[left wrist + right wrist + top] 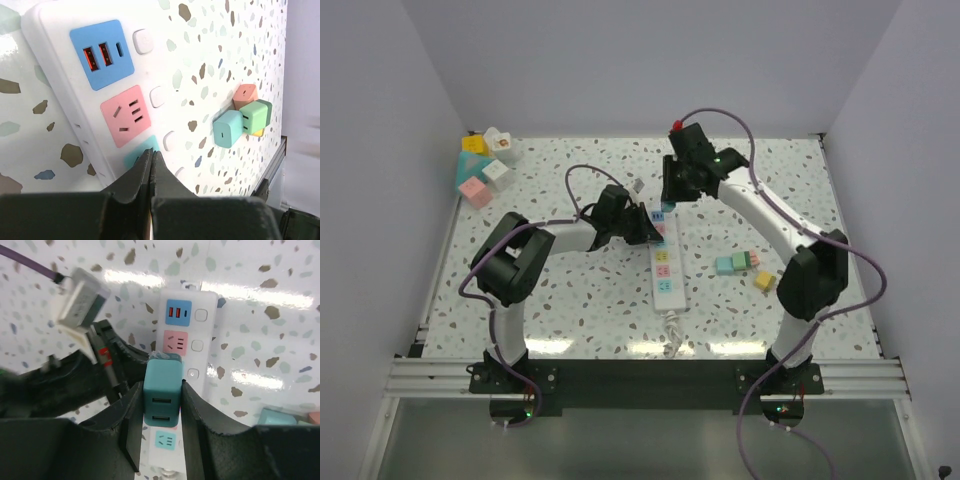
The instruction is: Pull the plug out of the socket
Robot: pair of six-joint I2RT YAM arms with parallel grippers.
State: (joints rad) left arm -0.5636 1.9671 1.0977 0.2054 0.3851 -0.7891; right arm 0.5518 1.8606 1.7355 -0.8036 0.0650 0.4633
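Observation:
The socket is a white power strip [664, 268] lying lengthwise mid-table, with blue, pink and teal outlet pads on its face [102, 55] [196, 332]. The plug is a teal cube adapter [161, 387] with two USB ports. My right gripper [161, 405] is shut on its sides and holds it above the strip; in the top view the plug [657, 213] sits over the strip's far end. In the left wrist view the teal pad [137, 152] has nothing in it. My left gripper [151, 153] is shut and empty, tips down on the strip beside that pad [645, 232].
Several loose coloured adapters [740, 263] [242, 117] lie right of the strip, with a yellow one [764, 281] nearer. Coloured blocks [483, 168] sit at the back left corner. The strip's cord [673, 330] runs toward the near edge. The left arm's wrist [80, 300] is close beside my right fingers.

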